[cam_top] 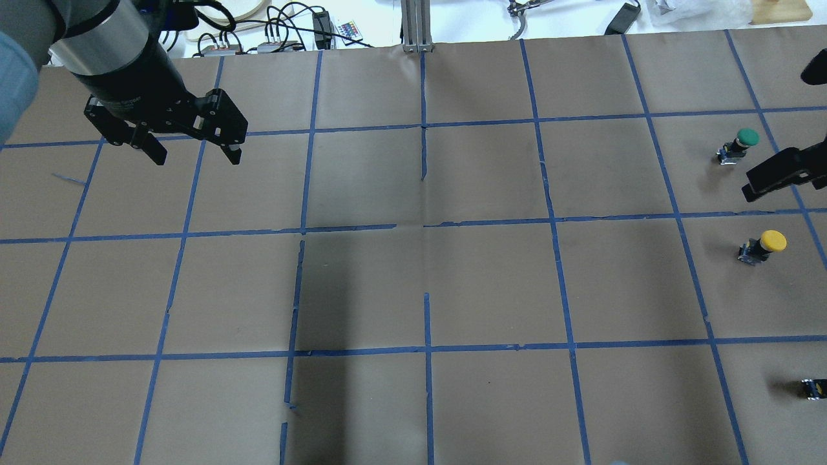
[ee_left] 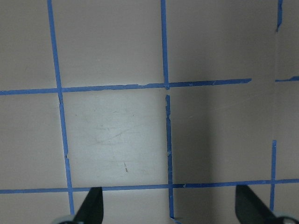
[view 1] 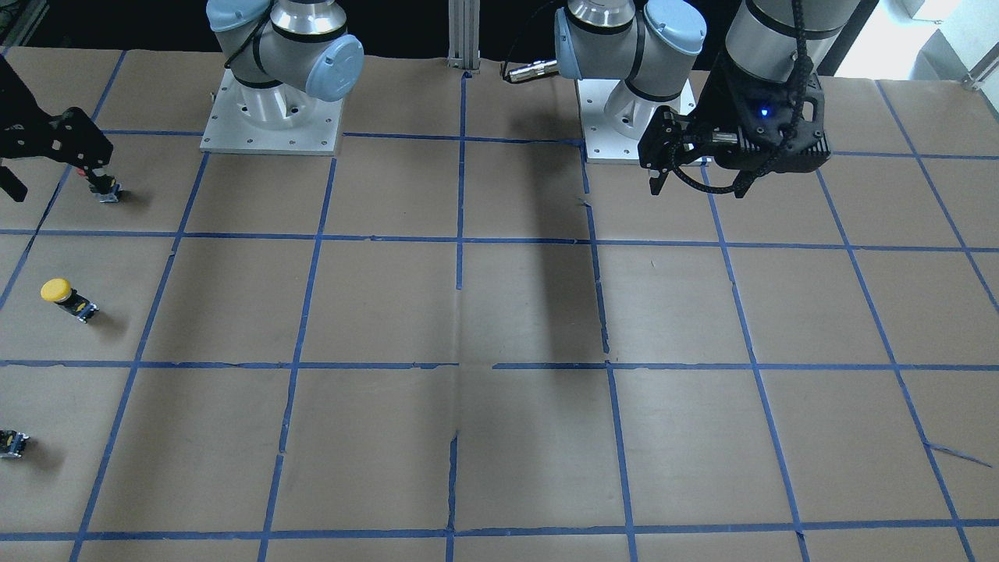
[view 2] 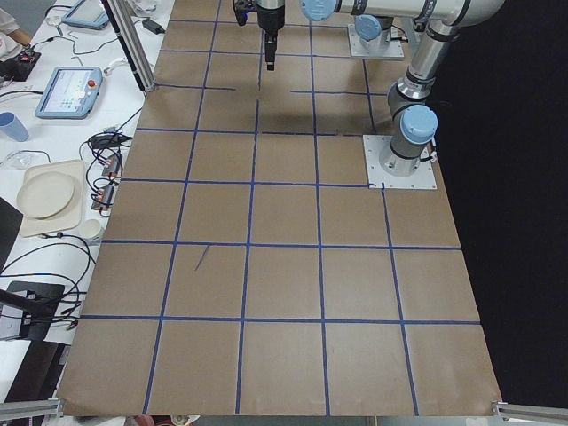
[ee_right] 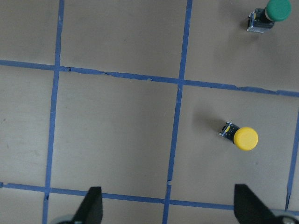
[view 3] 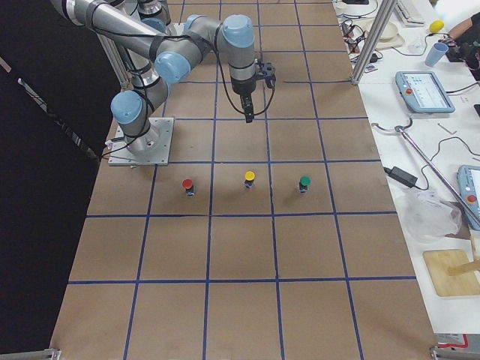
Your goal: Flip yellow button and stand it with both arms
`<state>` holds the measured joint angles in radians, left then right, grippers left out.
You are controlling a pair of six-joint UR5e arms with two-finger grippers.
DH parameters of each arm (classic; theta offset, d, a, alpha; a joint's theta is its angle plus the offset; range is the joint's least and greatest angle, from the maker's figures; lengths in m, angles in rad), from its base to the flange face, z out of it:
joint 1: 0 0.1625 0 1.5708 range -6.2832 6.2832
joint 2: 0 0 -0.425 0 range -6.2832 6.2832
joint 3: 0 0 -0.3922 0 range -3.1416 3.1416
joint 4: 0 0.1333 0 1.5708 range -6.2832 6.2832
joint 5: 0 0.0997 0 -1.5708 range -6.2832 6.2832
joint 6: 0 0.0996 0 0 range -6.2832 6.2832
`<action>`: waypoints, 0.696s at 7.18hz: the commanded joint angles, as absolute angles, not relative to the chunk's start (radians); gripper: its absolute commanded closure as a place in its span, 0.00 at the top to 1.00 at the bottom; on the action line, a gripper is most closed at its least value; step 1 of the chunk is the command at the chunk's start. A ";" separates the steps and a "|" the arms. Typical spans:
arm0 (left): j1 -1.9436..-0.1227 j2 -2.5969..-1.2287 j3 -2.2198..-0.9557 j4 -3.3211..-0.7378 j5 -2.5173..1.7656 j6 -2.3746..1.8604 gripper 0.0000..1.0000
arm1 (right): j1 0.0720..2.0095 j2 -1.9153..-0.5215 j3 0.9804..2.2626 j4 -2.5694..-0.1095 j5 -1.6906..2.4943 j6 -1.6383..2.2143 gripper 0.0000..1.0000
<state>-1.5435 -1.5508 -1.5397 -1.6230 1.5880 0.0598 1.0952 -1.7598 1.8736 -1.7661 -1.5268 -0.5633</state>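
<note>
The yellow button (cam_top: 764, 245) stands on the brown paper at the table's right side, yellow cap up on its short black body. It also shows in the front view (view 1: 66, 297), the right exterior view (view 3: 250, 178) and the right wrist view (ee_right: 240, 136). My right gripper (ee_right: 168, 210) is open and empty. It hangs above the table near the yellow button and shows at the front view's left edge (view 1: 55, 186). My left gripper (cam_top: 196, 157) is open and empty over the table's far left part, far from the button. It also shows in the front view (view 1: 697, 186).
A green-capped button (cam_top: 743, 143) stands one square beyond the yellow one. A red-capped button (view 3: 187, 184) stands on the yellow one's other side. The red-capped button's dark body sits at the view's right edge. Blue tape lines (cam_top: 423, 226) grid the table.
</note>
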 commanded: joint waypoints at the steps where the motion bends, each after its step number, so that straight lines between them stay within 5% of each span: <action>1: -1.543 -1.551 -1.537 -1.623 1.588 0.060 1.00 | 1.228 -1.781 1.858 -1.701 -1.565 -0.189 1.00; 5: -1.546 -1.537 -1.558 -1.629 1.589 0.071 1.00 | 1.466 -1.779 1.825 -1.600 -1.571 0.245 1.00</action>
<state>-1.5439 -1.5468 -1.5442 -1.6260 1.5903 0.0679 1.4022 -1.7805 1.8316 -1.6466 -1.5585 0.1689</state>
